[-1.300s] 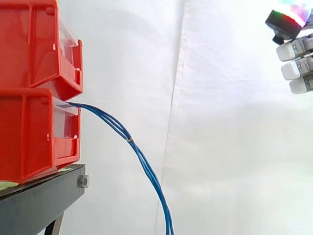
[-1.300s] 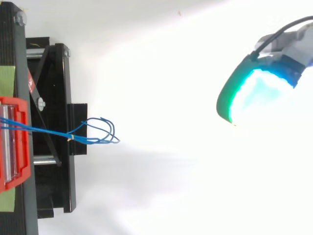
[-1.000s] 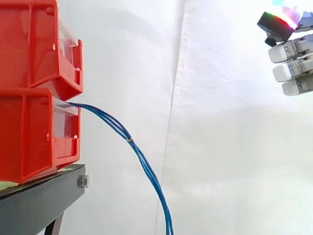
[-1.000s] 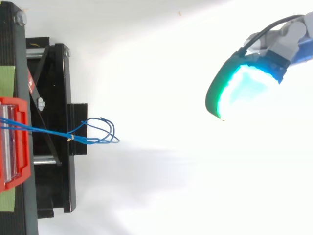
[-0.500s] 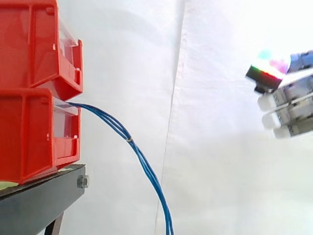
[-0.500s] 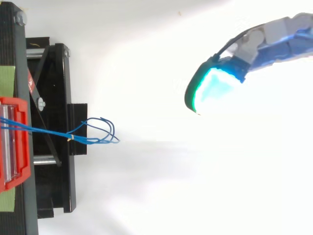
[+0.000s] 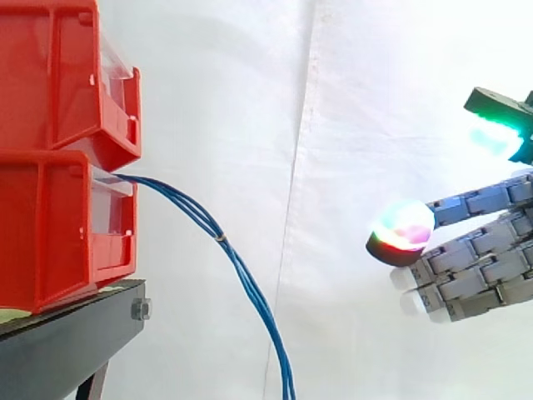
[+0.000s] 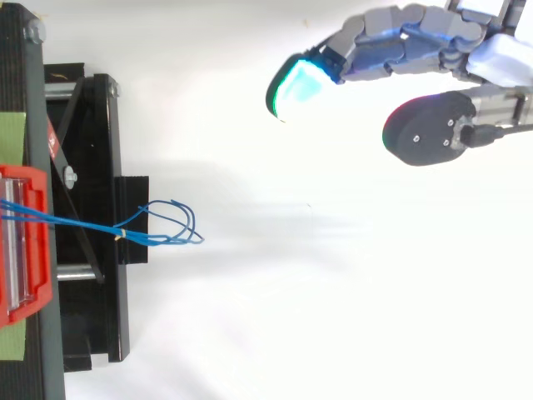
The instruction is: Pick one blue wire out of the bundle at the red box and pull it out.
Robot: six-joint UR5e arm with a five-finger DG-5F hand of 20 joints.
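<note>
One hand stood at the right of the side view, its fingers reaching nearly straight toward the bins. The grip was released and held nothing. A fingertip pad glowed magenta and green, and another pad glowed green above the fingers. From above, the hand lay near the upper right, with a cyan-green pad leading.

The hand was well apart from the bundle of blue wires and touched none of them. The bundle left the front opening of the lower red bin, curved downward and ran off the lower edge of the side view. A small tie bound the wires together a short way out from the bin. From above, the bundle crossed the black stand and ended in loops just beyond its edge.

An upper red bin sat stacked on the lower one. Both rested on the black stand before a white curtain.
</note>
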